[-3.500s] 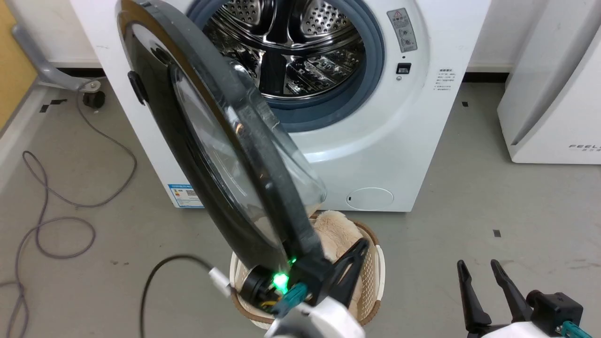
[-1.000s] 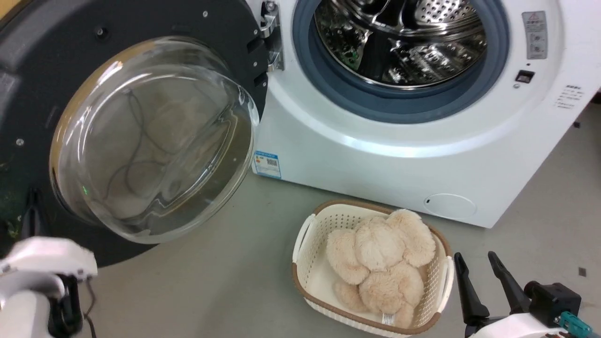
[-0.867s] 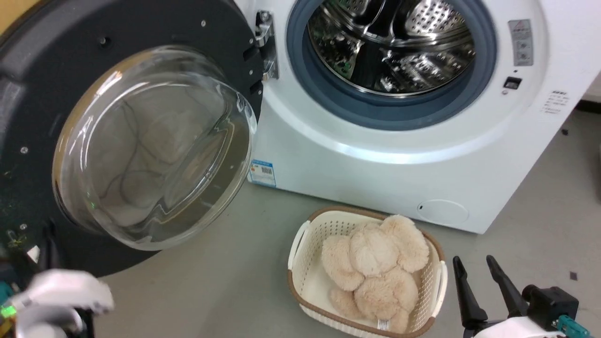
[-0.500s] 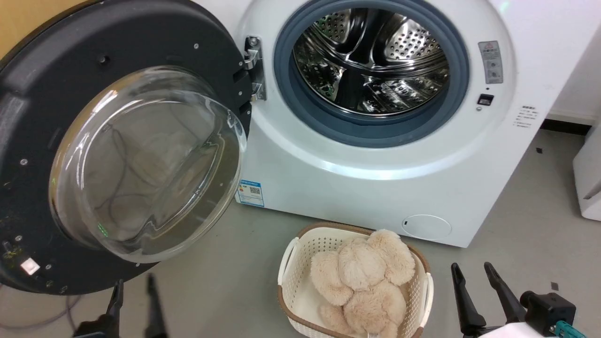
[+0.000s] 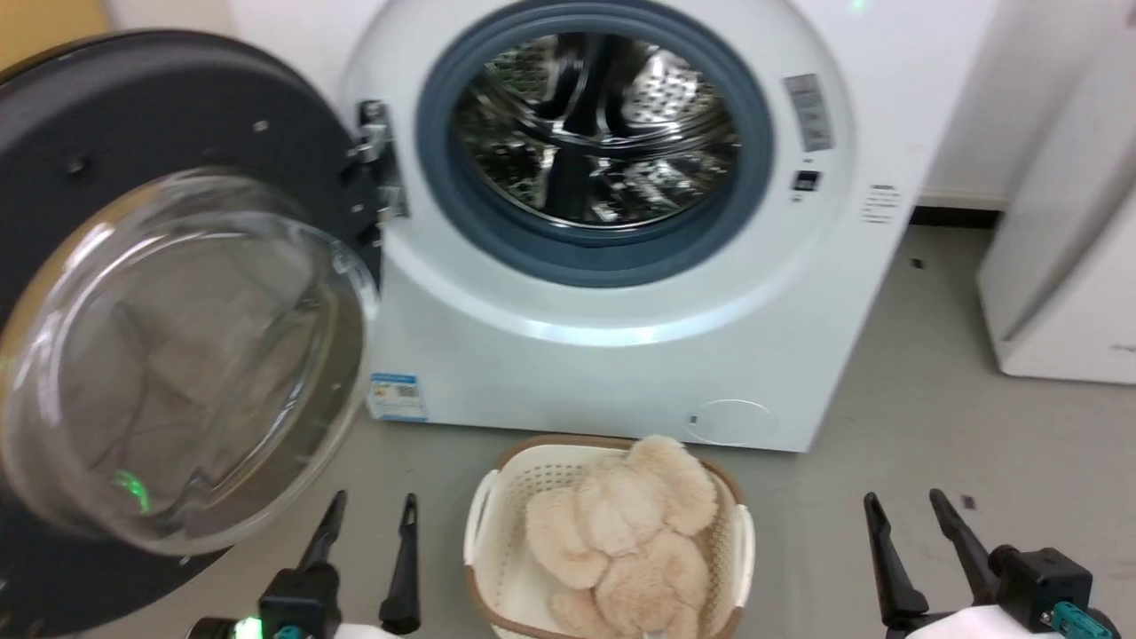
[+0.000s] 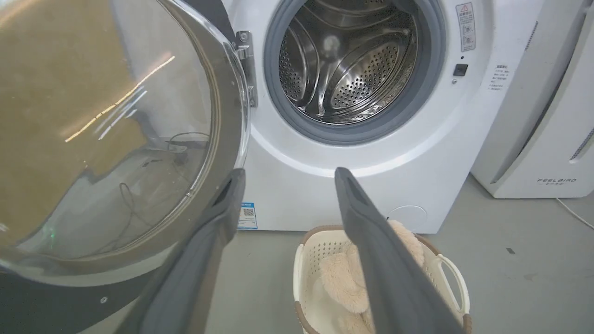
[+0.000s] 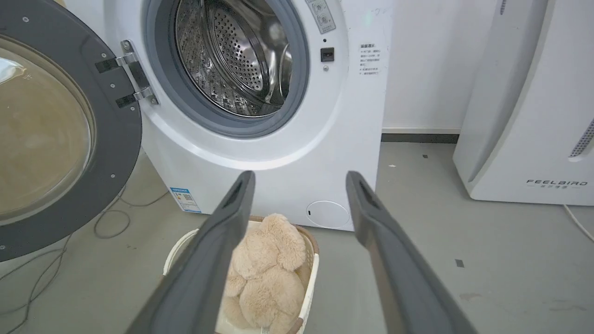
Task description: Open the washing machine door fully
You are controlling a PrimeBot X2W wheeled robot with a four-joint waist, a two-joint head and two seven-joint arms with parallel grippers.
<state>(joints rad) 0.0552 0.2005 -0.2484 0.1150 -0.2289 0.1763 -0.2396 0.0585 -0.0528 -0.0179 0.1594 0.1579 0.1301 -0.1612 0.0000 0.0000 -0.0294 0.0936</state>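
Door [image 5: 177, 106] black, glass centre clear (yellowish reflections). Machine [image 5: 621, 382] white; ring [image 5: 586, 262] grey-blue; drum [image 5: 586, 133] shiny steel, dotted with holes. Basket [image 5: 479, 519] cream, brown rim, perforated walls. Plush toy [image 5: 621, 532] beige. Floor [image 5: 914, 426] grey. Left tool [image 5: 373, 501], right tool [image 5: 903, 499]: black fingers.

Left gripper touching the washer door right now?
Apart. In the head view the left gripper sits open beside the washing machine door, with grey floor showing between its nearer fingertip and the door's glass.

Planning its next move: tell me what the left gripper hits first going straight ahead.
The left gripper would probably meet the washing machine's white front below the drum opening; depth unclear. The washing machine door lies just beside that line.
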